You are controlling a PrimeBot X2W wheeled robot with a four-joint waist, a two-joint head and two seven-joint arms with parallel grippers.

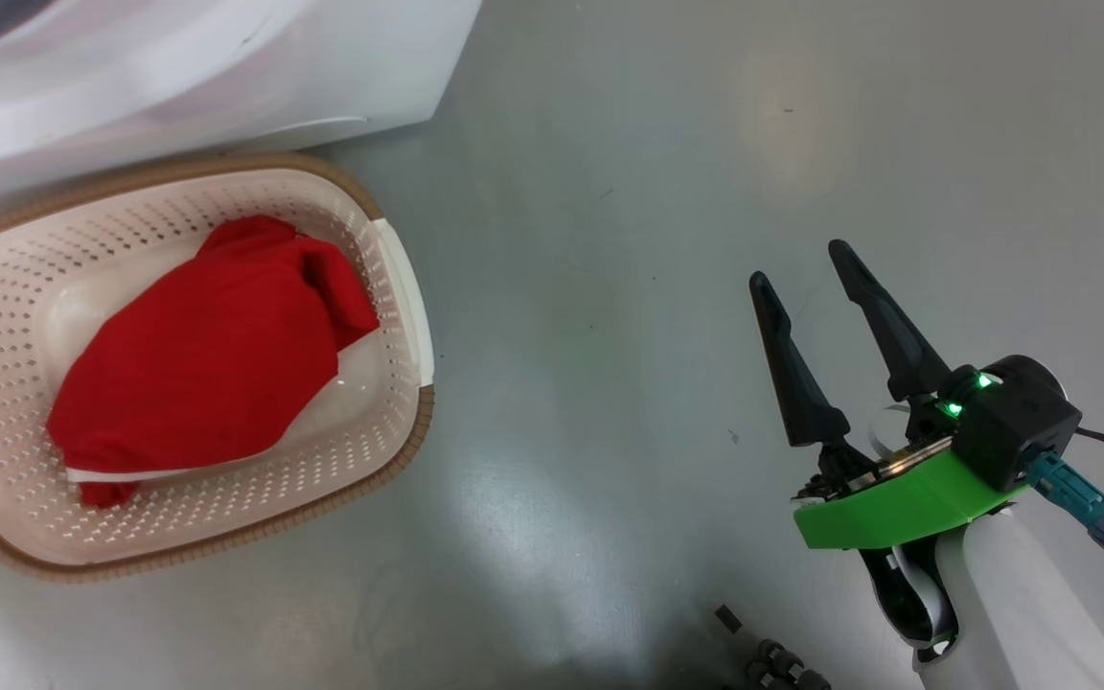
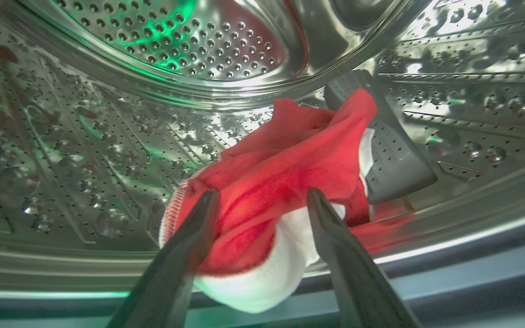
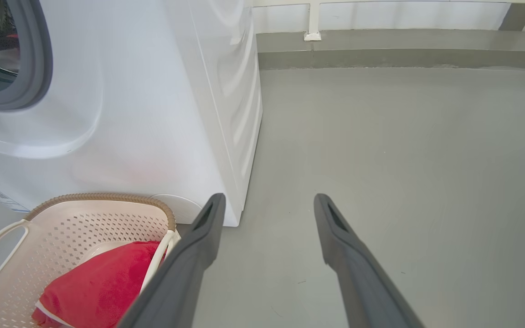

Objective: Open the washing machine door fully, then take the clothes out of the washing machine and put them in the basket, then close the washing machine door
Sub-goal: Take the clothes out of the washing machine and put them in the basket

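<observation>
One red garment [image 1: 212,359] lies in the cream basket [image 1: 413,316] on the floor in front of the white washing machine [image 1: 178,67]; the right wrist view shows the same garment [image 3: 98,287], basket [image 3: 80,214] and machine [image 3: 153,114]. Inside the steel drum [image 2: 84,150], a second red garment with white patches [image 2: 280,182] rests by a grey paddle. My left gripper [image 2: 262,200] is open, its fingers on either side of this cloth. My right gripper [image 1: 806,264] hangs open over bare floor, right of the basket. The door is out of view.
Grey floor [image 1: 629,192] stretches to the right of the machine toward a low wall [image 3: 404,45]. The grey rubber ring [image 3: 39,59] shows at the machine's front. Small dark parts of my base [image 1: 772,661] lie at the bottom edge.
</observation>
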